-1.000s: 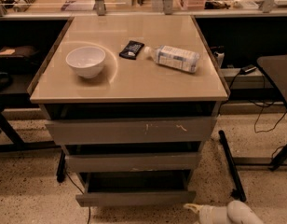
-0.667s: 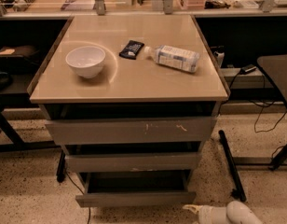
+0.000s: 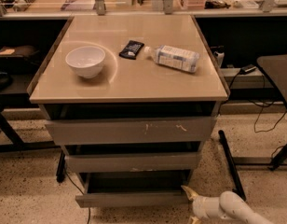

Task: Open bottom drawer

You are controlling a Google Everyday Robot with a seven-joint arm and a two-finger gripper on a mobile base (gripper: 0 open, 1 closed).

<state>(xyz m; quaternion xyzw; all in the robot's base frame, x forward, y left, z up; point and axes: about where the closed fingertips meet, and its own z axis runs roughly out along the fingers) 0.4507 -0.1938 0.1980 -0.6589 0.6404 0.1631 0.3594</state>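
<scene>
In the single camera view we look down on a tan-topped cabinet (image 3: pixel 129 85) with three flat grey handle-less drawers. The bottom drawer (image 3: pixel 134 199), the slimmest with a plain unmarked front, sits lowest and nearest the speckled floor (image 3: pixel 31 195). It stands out from the cabinet far enough that we see down into its shallow dark tray behind the front. Above it are the mid-width grey middle drawer front (image 3: pixel 132 162) and the tall grey top drawer front (image 3: pixel 129 130), which carries pale scratch marks.

The robot's white, cream-tipped gripper (image 3: pixel 195 203) comes in from the lower right corner. Its tip is at the right end of the bottom drawer's front, touching it or just beside it; it is open and does not hold the edge.

On the top lie a round white bowl (image 3: pixel 85 61), a small black packet (image 3: pixel 131 49) and a clear plastic bottle (image 3: pixel 174 57) on its side.

We judge the opening partly done: the drawer is out some way, and more pulling may remain.
</scene>
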